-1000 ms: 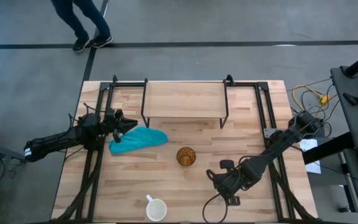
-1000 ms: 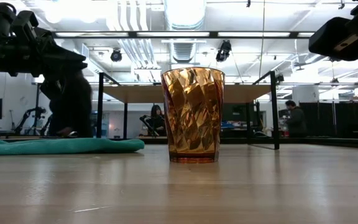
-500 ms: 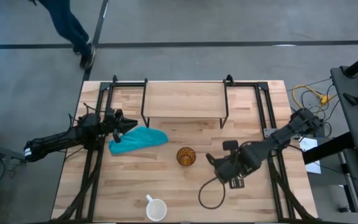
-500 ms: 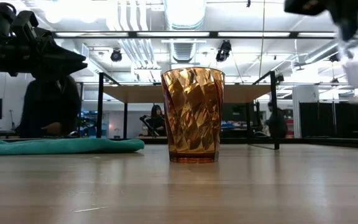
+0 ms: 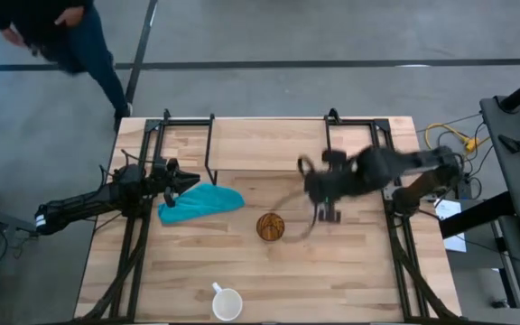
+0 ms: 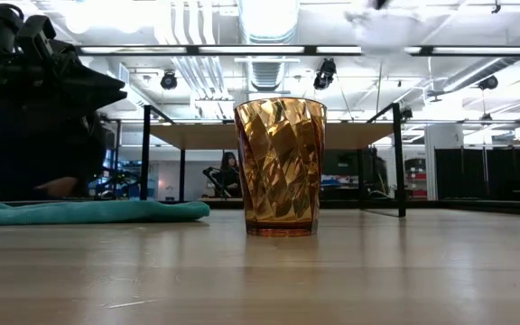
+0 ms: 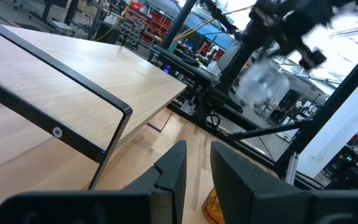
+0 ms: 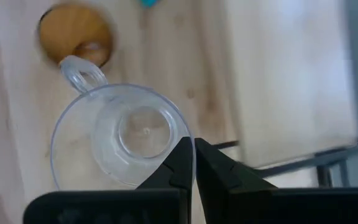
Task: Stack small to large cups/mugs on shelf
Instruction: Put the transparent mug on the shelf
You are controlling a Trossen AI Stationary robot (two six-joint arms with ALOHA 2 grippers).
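My right gripper (image 5: 319, 185) is in the air near the shelf's front right corner, shut on the small clear glass cup (image 8: 120, 137), which also shows in the left wrist view (image 7: 260, 84). The amber textured cup (image 5: 271, 226) stands upright on its base mid-table (image 6: 280, 167). The white mug (image 5: 227, 303) stands near the table's near edge. The shelf (image 5: 267, 144), a light board on black legs, stands at the far side. My left gripper (image 7: 194, 168) waits at the table's left, narrowly open, beside the teal cloth (image 5: 201, 203). My right gripper pinches the clear cup's rim (image 8: 188, 140), on the side opposite its handle (image 8: 82, 78). One finger is inside the cup and one outside. The fingers come from above, pointing down. The cup is lifted clear, its mouth facing up toward the wrist.
The teal cloth lies crumpled left of the amber cup. Black frame rails run along the table's left and right sides (image 5: 134, 244). A person walks on the floor beyond the far left corner (image 5: 61, 36). Bare tabletop lies between the amber cup and the shelf.
My right gripper has carried the clear cup from low over the table's near right part up and toward the far edge, to the shelf's front right corner, moving fast. The person beyond the table has walked to the left.
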